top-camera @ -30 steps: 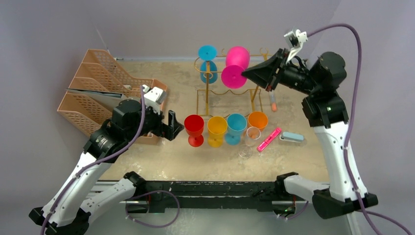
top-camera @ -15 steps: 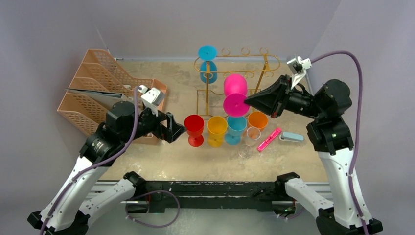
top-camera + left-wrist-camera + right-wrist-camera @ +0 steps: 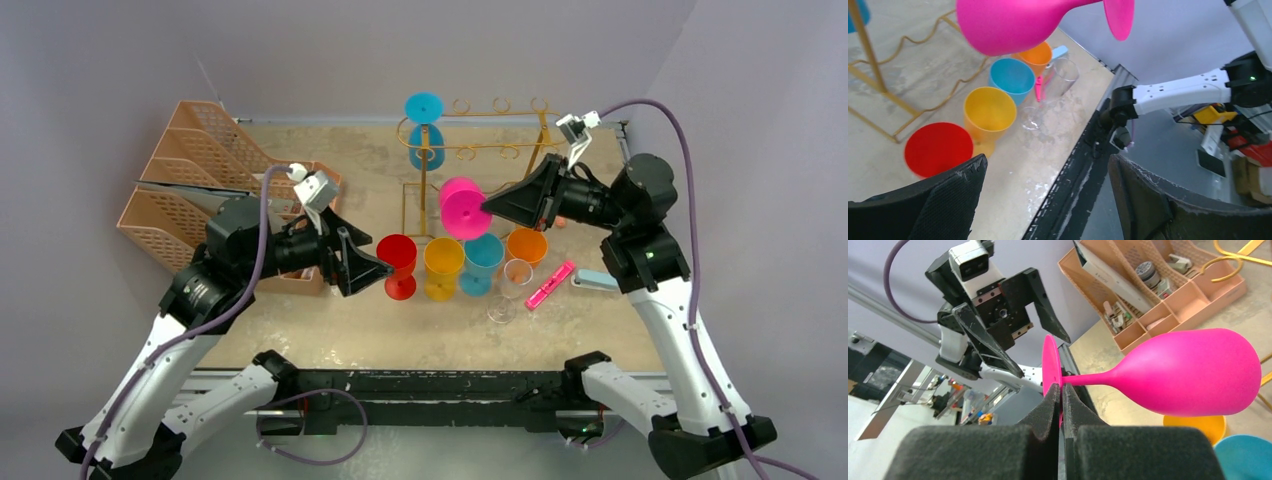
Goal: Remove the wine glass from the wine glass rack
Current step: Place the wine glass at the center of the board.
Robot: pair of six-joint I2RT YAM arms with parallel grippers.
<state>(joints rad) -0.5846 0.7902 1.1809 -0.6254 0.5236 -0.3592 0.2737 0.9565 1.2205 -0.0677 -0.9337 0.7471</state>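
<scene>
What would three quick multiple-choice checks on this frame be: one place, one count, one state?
1. The pink wine glass is:
A hung up
B held in the air by the right gripper
C set down upright

2. How many glasses hang on the wine glass rack?
A one
B two
C three

3. The left gripper is:
A open, empty
B shut, empty
C shut on a glass

Answers:
1 B: the jaws pinch its foot and the bowl points sideways.
2 A: only the blue glass hangs there.
3 A: its fingers stand apart with nothing between them.
</scene>
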